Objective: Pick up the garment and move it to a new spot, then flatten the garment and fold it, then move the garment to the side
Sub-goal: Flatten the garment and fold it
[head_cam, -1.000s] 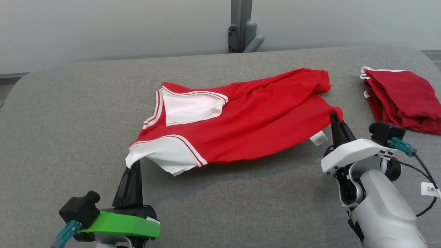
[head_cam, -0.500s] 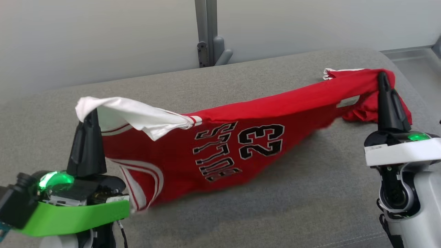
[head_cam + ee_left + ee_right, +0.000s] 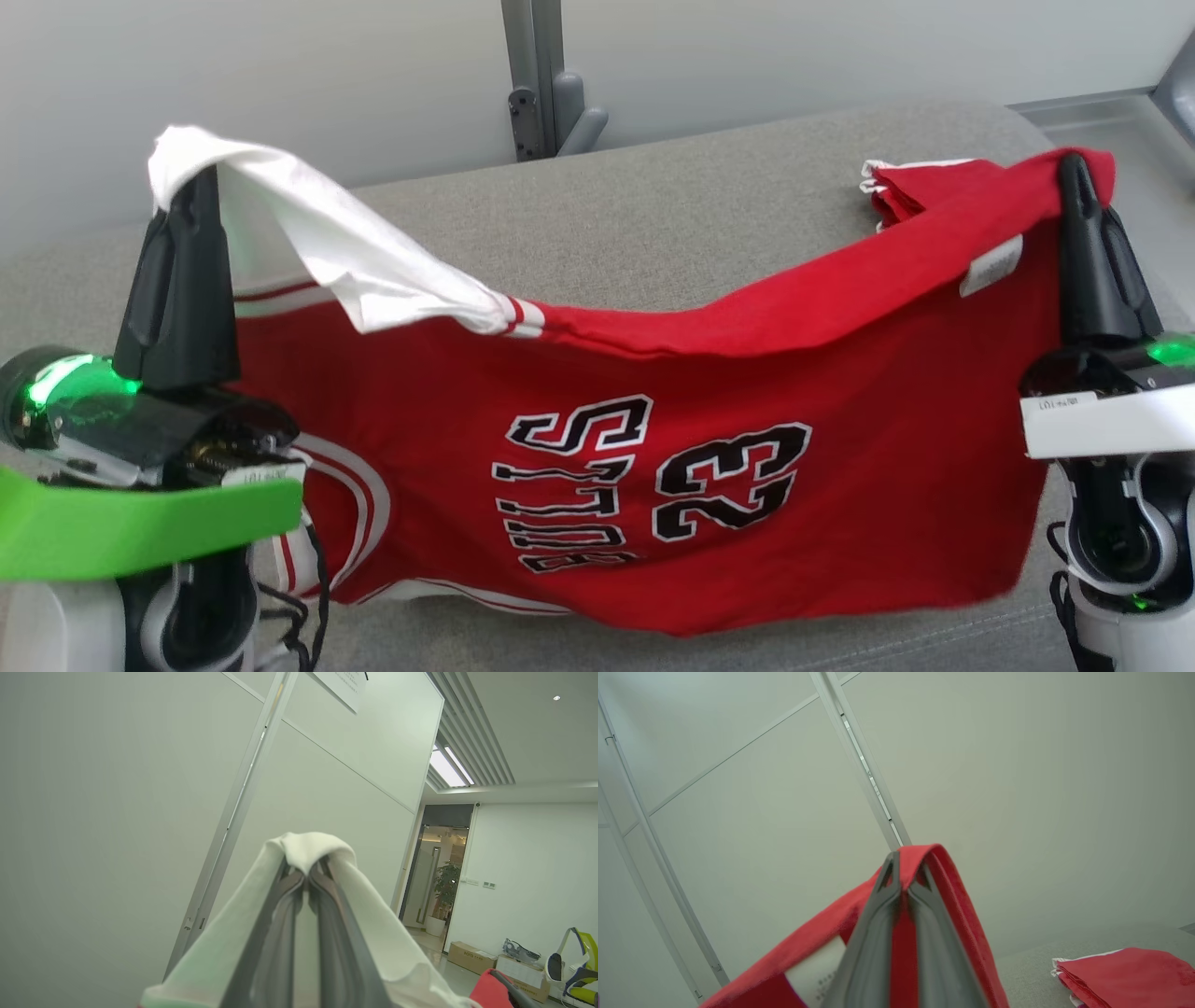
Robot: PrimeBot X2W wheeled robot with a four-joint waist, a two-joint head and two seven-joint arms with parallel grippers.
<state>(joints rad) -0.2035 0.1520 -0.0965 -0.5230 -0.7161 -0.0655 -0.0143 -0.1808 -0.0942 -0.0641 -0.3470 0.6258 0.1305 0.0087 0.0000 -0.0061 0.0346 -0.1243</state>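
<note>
Hanging red jersey, white at one shoulder, sideways black lettering, sagging middle

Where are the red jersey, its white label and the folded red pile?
red jersey (image 3: 868,448): head view, plain red cloth right of the number.
white label (image 3: 991,265): head view, the tag's middle.
folded red pile (image 3: 1129,970): right wrist view, its top layer.

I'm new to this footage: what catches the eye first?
A red jersey with a black 23 hangs stretched between both hands, centre frame. The left hand pinches its white end upper left, the right hand a red corner upper right. A folded red pile lies behind on the grey surface.
</note>
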